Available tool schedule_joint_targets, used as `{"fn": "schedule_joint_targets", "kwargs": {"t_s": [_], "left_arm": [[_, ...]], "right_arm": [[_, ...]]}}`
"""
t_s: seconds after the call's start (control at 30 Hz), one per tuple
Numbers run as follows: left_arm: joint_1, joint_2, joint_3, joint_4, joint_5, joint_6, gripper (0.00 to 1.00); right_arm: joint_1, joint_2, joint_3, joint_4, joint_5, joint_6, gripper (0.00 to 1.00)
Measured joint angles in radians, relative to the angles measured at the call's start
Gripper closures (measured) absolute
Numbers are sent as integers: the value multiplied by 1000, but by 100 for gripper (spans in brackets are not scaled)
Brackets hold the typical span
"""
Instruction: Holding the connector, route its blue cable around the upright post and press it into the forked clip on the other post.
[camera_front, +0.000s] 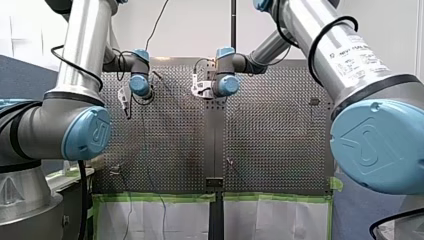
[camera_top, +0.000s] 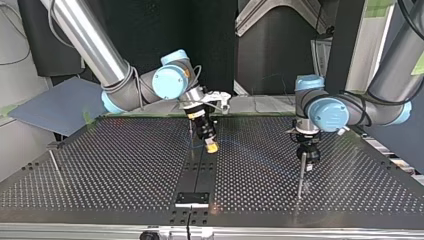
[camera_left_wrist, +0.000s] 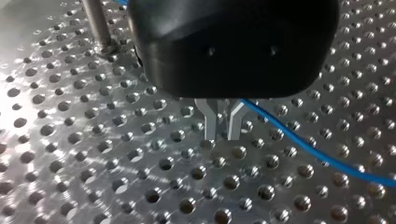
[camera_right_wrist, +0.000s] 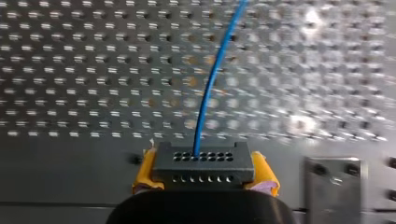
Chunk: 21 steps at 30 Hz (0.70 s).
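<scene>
Gripping the connector (camera_right_wrist: 203, 161) between yellow pads (camera_right_wrist: 144, 173), my right gripper (camera_right_wrist: 203, 174) is closed on its sides; the blue cable (camera_right_wrist: 212, 79) leaves the connector's front face and runs lengthwise straight ahead over the perforated table (camera_right_wrist: 70, 70).

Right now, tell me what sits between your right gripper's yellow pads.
The dark connector, clamped in my right gripper, with the blue cable leaving its face over the perforated table. The right wrist view shows this.
</scene>
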Motion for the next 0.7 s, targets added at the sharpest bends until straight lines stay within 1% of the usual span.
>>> {"fn": "schedule_joint_targets", "kwargs": {"t_s": [0.03,0.1,0.13,0.17,0.2,0.23,0.27,0.3,0.33,0.37,0.53,0.6,0.7], "left_arm": [[-1,-1,0,1,5,-3,89],[-3,-1,0,2,14,-6,76],[-4,-1,0,2,15,-7,76],[-4,-1,0,3,15,-7,59],[-5,-1,0,3,15,-5,45],[-5,-1,0,4,15,-3,45],[-5,-1,0,4,14,1,31],[-6,-1,0,4,12,8,11],[-6,-1,0,4,8,14,11],[-6,-1,0,3,4,20,0],[-6,-1,0,-16,-34,34,0],[-6,-1,0,-25,-47,29,0],[-5,-1,0,-30,-54,13,0]], "right_arm": [[1,5,0,5,0,-1,100],[4,16,0,17,2,-8,100],[5,21,0,24,3,-11,100],[6,28,1,33,6,-17,100],[7,33,1,39,8,-22,100],[8,38,2,45,11,-26,100],[9,43,3,50,14,-29,100],[10,46,5,52,15,-31,100],[10,49,8,52,17,-33,100],[11,51,13,50,18,-34,100],[11,56,39,27,21,-35,100],[11,57,51,15,21,-35,100],[12,58,69,-4,21,-36,100]]}}
